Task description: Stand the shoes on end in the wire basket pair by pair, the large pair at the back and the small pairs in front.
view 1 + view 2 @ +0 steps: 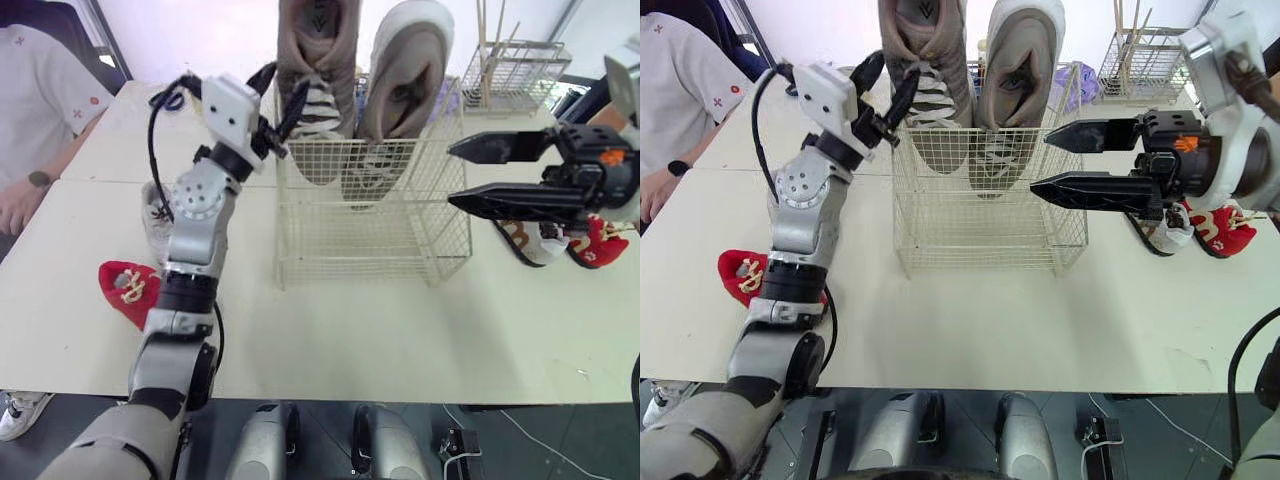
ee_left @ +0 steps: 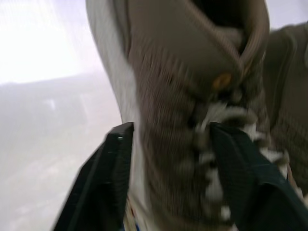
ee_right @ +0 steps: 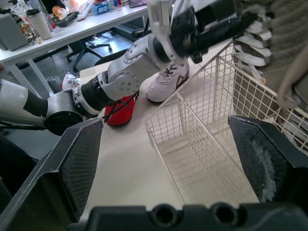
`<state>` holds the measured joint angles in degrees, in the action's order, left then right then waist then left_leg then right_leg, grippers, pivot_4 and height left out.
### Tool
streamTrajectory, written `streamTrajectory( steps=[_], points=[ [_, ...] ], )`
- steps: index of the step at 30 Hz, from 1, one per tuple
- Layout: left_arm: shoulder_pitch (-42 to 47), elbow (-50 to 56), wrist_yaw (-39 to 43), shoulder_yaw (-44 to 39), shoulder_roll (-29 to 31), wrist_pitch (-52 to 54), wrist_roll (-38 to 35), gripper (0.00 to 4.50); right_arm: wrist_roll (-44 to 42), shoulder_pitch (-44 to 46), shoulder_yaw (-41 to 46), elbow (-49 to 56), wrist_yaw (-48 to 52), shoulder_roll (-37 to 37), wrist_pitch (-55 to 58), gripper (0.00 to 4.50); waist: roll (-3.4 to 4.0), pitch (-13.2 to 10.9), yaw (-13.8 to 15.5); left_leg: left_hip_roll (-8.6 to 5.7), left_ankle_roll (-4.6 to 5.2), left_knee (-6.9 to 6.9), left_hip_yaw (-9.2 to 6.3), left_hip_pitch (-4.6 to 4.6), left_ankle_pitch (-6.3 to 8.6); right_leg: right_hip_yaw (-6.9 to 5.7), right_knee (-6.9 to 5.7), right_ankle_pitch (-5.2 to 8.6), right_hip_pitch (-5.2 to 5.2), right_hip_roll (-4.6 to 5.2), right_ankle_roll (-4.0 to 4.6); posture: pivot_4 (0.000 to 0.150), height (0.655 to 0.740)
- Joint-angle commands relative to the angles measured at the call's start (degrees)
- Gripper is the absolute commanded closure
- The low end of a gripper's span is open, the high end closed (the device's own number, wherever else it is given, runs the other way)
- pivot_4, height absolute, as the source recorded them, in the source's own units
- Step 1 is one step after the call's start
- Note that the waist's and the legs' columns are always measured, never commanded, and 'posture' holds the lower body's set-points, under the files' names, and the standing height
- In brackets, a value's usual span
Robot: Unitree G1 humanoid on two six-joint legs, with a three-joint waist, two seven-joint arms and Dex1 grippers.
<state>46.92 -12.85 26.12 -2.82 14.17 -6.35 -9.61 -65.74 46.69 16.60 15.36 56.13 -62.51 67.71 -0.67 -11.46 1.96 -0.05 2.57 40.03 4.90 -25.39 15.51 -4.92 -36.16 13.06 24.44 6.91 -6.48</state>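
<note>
A cream wire basket (image 1: 372, 232) stands mid-table. Two large taupe shoes stand on end at its back: the left one (image 1: 318, 60) with white laces, the right one (image 1: 405, 72) beside it. My left gripper (image 1: 280, 95) is opening at the laced side of the left large shoe (image 2: 183, 120), one finger on each side of it. My right gripper (image 1: 465, 175) hangs open just right of the basket, with nothing between its fingers. Small shoes lie on the table: a red one (image 1: 128, 290) and a white one (image 1: 155, 215) on the left, a white-brown one (image 1: 530, 240) and a red one (image 1: 598, 245) on the right.
A person in a white shirt (image 1: 40, 90) sits at the table's left edge with a forearm on it. A second wire rack (image 1: 515, 70) holding sticks stands at the back right. The basket's front half (image 3: 202, 154) holds nothing.
</note>
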Motion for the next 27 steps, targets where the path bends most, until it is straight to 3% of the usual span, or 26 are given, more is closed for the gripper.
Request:
streamTrajectory(
  steps=[1,13,20,27],
  points=[
    [-0.75,6.68,0.25,-0.2,1.06,4.34,-1.75,0.17,0.56,1.61,0.3,-0.31,0.58,-0.31,-1.87,0.0,0.0,0.0,0.24,-0.01,0.0,0.01,0.0,-0.01,0.0,0.0,0.0,0.0,0.0,0.0,0.0,0.15,0.74],
    [-7.83,27.41,-4.64,-2.79,2.65,23.99,-7.79,0.07,4.08,0.84,-1.6,-2.25,1.75,2.59,-7.21,0.0,0.0,0.0,0.21,-0.03,0.03,0.01,-0.02,-0.02,0.02,0.01,0.03,0.0,-0.02,0.02,0.0,0.15,0.74],
    [-8.09,32.75,-7.99,-7.87,3.86,34.67,-14.67,0.07,9.41,3.18,-3.56,-6.1,2.38,6.31,-13.55,0.0,0.0,0.0,0.18,-0.03,0.02,0.02,-0.03,0.01,0.01,0.01,0.01,0.0,-0.05,0.0,0.0,0.15,0.74],
    [-7.49,32.59,-18.59,-22.4,3.82,44.99,-26.49,0.07,9.56,5.27,-3.2,-8.38,0.43,9.7,-13.78,0.0,0.0,0.0,0.04,-0.02,0.01,0.03,-0.04,0.02,0.0,0.02,-0.01,0.0,-0.05,0.0,0.0,0.15,0.74]
  ],
)
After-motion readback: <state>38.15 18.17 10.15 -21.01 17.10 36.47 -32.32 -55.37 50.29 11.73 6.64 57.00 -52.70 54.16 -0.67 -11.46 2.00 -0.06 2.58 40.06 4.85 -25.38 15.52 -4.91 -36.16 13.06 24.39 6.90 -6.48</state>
